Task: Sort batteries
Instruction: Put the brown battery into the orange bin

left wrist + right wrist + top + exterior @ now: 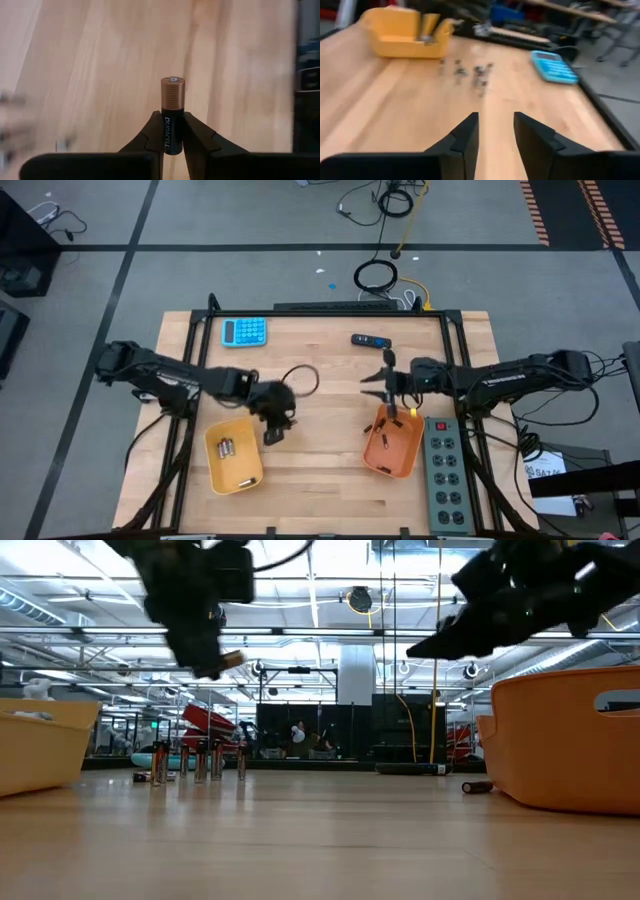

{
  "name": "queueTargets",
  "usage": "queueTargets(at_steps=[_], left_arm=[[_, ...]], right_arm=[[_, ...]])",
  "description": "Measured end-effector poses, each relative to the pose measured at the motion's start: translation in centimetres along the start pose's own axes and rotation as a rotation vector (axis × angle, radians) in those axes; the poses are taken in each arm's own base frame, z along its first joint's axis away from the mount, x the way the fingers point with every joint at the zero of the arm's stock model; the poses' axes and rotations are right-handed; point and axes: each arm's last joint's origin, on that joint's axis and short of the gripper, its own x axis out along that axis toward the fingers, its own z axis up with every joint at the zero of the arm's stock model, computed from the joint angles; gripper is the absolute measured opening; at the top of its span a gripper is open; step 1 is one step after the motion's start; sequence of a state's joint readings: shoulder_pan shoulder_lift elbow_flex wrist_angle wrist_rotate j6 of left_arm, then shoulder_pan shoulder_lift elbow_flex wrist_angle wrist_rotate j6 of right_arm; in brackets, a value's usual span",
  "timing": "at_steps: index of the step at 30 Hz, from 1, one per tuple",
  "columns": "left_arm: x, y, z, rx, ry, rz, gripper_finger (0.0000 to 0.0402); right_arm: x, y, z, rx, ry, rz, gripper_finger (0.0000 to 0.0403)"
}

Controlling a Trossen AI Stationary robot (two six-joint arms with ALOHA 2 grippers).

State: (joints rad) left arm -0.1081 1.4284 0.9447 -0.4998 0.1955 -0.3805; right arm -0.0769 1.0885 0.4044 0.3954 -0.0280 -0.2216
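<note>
Left gripper (172, 131) clamped on a smooth black battery (172, 117) with a ribbed copper cap, raised above the pale wood-grain table (320, 470) just beside the yellow plastic tray (234, 453). Right gripper (495, 131) parted and empty, over the bare table near the orange tub (392, 444). More small cylindrical batteries (198, 760) upright mid-table.

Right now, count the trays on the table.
2: a yellow tray near the left gripper, and an orange tray near the right gripper, beside the power strip.
</note>
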Motion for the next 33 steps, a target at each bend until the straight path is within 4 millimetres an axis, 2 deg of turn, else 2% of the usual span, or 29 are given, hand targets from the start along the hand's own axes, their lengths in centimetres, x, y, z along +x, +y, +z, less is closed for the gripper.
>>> queueTargets(at_steps=[3, 7, 13, 17, 22, 26, 33], left_arm=[[0.2, 1.9, 1.4, 0.041, -0.036, -0.1, 0.0047], [0.2, 4.0, 2.4, 0.086, -0.066, -0.202, 0.0047], [0.4, 6.6, 4.8, 0.134, -0.129, -0.272, 0.0047], [1.0, 7.4, 6.3, 0.153, -0.121, -0.338, 0.0047], [1.5, 7.9, 7.7, 0.168, -0.116, -0.407, 0.0047], [1.8, 7.9, 8.5, 0.196, -0.107, -0.429, 0.0047], [2.3, 7.9, 9.5, 0.219, -0.094, -0.468, 0.0047]], right_arm=[[0.1, 1.2, 1.2, -0.024, -0.012, 0.061, 0.0141], [0.5, 2.4, 1.9, -0.042, -0.051, 0.107, 0.017], [3.3, 3.5, 2.5, -0.09, -0.027, 0.146, 0.0198], [5.5, 3.4, 3.7, -0.164, -0.014, 0.145, 0.0197], [7.8, 3.0, 4.1, -0.229, 0.012, 0.142, 0.0183], [8.9, 2.8, 4.2, -0.249, 0.021, 0.152, 0.0182], [9.7, 2.6, 4.9, -0.276, 0.019, 0.202, 0.0179]])
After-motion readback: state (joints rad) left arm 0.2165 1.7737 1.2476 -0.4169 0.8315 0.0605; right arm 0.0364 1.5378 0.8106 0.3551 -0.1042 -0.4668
